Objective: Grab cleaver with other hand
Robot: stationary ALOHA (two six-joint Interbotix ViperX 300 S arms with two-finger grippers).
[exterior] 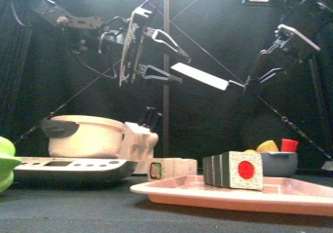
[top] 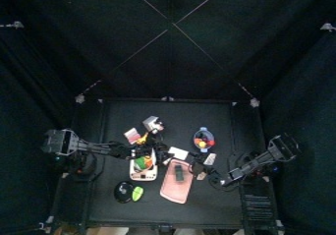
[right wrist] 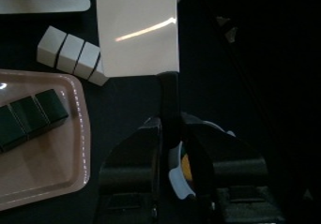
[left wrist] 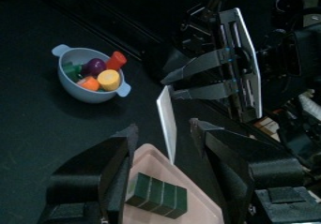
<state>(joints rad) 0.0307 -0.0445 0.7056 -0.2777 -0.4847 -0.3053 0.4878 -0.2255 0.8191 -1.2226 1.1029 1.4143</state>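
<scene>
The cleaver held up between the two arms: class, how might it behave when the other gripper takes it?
The cleaver probably stays stiff: its broad blade juts out unsupported. Its glossy face may be slippery. Held only by the handle in the right gripper, it could pivot.

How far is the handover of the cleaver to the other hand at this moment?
Done: the right gripper holds the toy cleaver with the broad white blade by its black handle, lifted above the pink tray.
In hand: the left gripper is open, with the blade's edge between its jaws.
Left: the left gripper must close on the cleaver, then the right must let go.
</scene>
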